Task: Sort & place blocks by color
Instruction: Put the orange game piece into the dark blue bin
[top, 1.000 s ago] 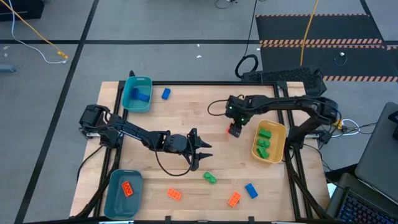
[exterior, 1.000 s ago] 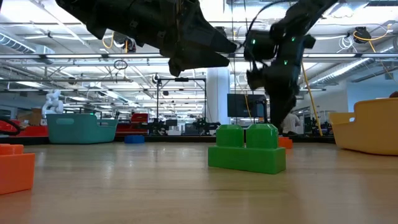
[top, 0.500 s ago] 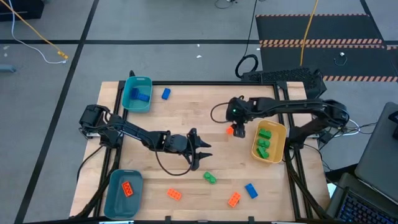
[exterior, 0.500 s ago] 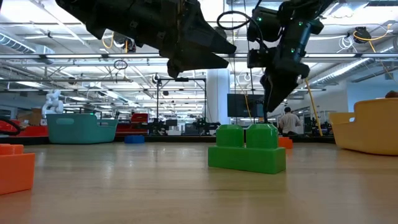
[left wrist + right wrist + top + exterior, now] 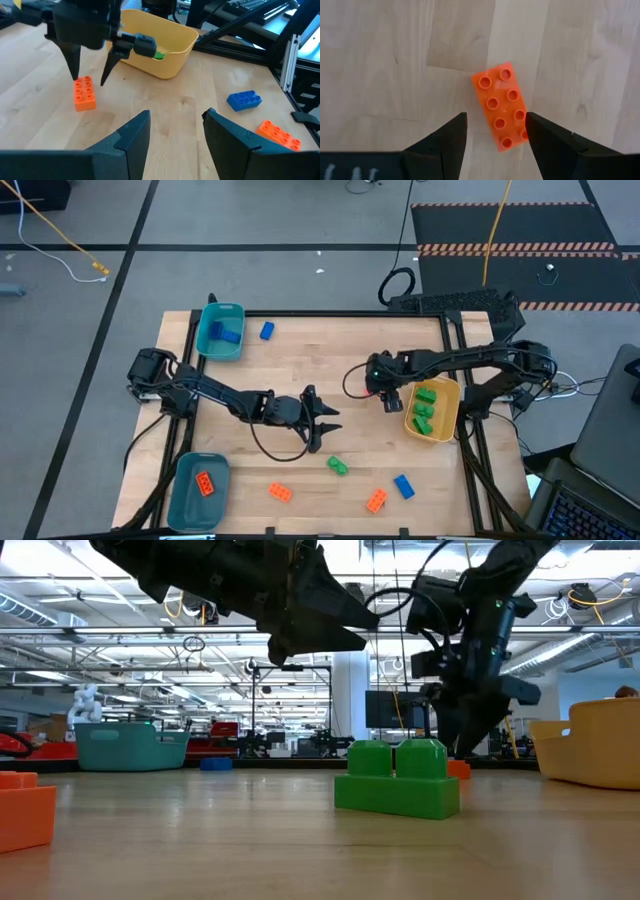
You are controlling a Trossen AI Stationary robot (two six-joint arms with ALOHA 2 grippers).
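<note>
An orange block (image 5: 502, 107) lies flat on the table, studs up, near the yellow bin (image 5: 455, 395). My right gripper (image 5: 89, 80) is open and points down over it, one fingertip on each side of the block's (image 5: 84, 93) far end; I see no touch. My left gripper (image 5: 328, 430) hovers open over the middle of the table, just far of a green block (image 5: 338, 466). Loose on the near part of the table lie two orange blocks (image 5: 280, 492) (image 5: 377, 500) and a blue one (image 5: 403, 486).
Green blocks (image 5: 425, 408) lie in the yellow bin. The far-left teal bin (image 5: 220, 308) holds blue blocks, with one blue block (image 5: 266, 331) on the table beside it. The near-left teal bin (image 5: 178, 510) holds an orange block (image 5: 204, 483). Bare wood stretches between the arms.
My right gripper stayed low over the orange block, but is now a little nearer the yellow bin and turned about. The orange block has stayed on the table.
</note>
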